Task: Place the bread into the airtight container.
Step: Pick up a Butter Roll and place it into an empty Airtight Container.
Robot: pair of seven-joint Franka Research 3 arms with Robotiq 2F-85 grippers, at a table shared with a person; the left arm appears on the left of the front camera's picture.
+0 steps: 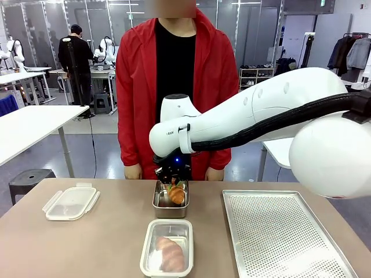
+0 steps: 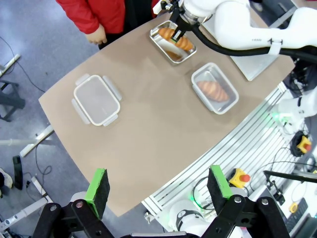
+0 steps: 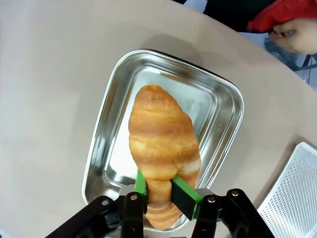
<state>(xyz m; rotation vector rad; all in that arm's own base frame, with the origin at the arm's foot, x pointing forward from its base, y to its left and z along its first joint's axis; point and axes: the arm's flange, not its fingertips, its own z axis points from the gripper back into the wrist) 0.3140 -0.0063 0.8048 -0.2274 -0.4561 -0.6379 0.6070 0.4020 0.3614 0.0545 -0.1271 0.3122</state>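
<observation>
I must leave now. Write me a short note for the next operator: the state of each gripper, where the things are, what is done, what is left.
Right gripper: opening around a croissant in the steel tray at the table's far side, near the person.
Left gripper: open, holding nothing, high over the near table edge.
Airtight container: near middle, lid off, one croissant already inside.
Lid: on the robot's left part of the table.
Perforated tray: on the right.
Done: one croissant placed.
Left: grip the croissant in the steel tray, carry it into the container and release it.
</observation>
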